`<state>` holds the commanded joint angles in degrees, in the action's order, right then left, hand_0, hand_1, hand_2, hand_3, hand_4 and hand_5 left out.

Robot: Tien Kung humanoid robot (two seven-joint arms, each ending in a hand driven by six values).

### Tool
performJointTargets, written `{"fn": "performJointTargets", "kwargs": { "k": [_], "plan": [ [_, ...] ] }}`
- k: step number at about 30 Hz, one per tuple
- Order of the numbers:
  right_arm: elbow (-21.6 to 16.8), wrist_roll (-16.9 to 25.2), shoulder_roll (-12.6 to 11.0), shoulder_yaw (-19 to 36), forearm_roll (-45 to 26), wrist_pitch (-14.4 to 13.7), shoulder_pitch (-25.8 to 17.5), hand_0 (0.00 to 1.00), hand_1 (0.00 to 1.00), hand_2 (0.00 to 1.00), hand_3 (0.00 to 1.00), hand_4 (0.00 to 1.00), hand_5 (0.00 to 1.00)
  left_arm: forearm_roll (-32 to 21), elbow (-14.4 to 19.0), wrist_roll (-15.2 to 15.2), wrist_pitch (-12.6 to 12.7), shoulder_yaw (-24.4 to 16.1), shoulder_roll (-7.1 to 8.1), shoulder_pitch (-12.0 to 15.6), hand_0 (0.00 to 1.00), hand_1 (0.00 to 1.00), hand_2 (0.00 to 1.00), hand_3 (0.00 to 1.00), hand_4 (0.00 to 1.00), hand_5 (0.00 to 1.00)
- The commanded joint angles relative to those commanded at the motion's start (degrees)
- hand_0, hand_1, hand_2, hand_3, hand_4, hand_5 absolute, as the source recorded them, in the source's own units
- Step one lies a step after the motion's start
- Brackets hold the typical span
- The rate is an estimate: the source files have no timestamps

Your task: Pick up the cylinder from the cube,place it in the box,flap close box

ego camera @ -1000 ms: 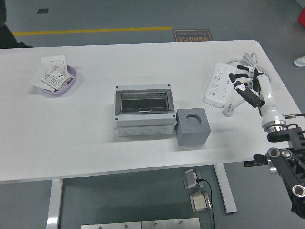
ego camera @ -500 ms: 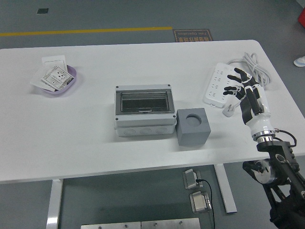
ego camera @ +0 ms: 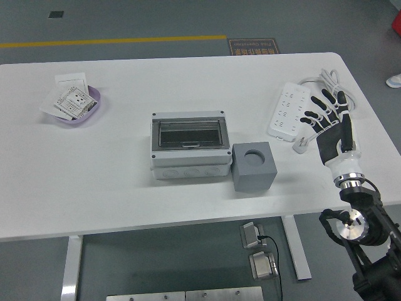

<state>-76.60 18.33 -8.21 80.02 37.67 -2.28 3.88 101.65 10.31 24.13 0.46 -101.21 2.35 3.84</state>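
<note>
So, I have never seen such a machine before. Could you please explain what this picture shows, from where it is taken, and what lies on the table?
The picture comes from a camera on the robot's head, looking down over a white table. The black and white thing at the right is the robot's right hand, with five fingers spread open. It holds nothing and hovers near a white power strip with its cable. The left arm is not visible.

In the middle stands a grey box with a clear flap lid, which looks closed. Beside it, to the right, is a grey cube with a round shape in its top; whether that is a cylinder or an empty hole, I cannot tell. At the far left, a purple dish holds white printed packets.
</note>
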Motion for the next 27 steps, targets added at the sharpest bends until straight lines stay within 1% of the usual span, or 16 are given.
{"fn": "performJointTargets", "kwargs": {
  "k": [9, 11, 19, 22, 27],
  "plan": [
    [-0.14, -0.56, -0.13, 0.51, 1.99, -0.69, -0.05, 0.389, 0.454, 0.654, 0.723, 0.838, 0.642, 0.11, 0.00, 0.05, 0.01, -0.06, 0.04, 0.28, 0.632, 0.676, 0.647, 0.646, 0.757, 0.490],
    [-0.35, -0.56, -0.18, 0.71, 2.22, -0.73, -0.10, 0.392, 0.455, 0.656, 0.721, 0.837, 0.657, 0.09, 0.00, -0.01, 0.02, -0.04, 0.09, 0.26, 0.633, 0.677, 0.647, 0.646, 0.757, 0.490],
    [-0.58, -0.59, -0.32, 2.33, 3.15, -1.07, -0.06, 0.394, 0.461, 0.659, 0.722, 0.839, 0.666, -0.95, 0.00, -0.03, 0.10, 0.71, 0.48, 0.09, 0.633, 0.677, 0.647, 0.647, 0.758, 0.490],
    [-0.73, -0.55, -0.07, 3.01, 3.58, -1.24, -0.05, 0.391, 0.460, 0.661, 0.723, 0.835, 0.671, -0.89, 0.00, 0.08, 0.12, 0.49, 0.47, 0.12, 0.634, 0.677, 0.647, 0.648, 0.759, 0.491],
    [-0.75, -0.76, -0.30, 3.65, 4.20, -1.52, -0.18, 0.391, 0.460, 0.661, 0.723, 0.835, 0.671, -1.27, 0.00, -0.02, 0.24, 0.48, 0.70, -0.01, 0.634, 0.677, 0.647, 0.648, 0.759, 0.491]
  ]
}}
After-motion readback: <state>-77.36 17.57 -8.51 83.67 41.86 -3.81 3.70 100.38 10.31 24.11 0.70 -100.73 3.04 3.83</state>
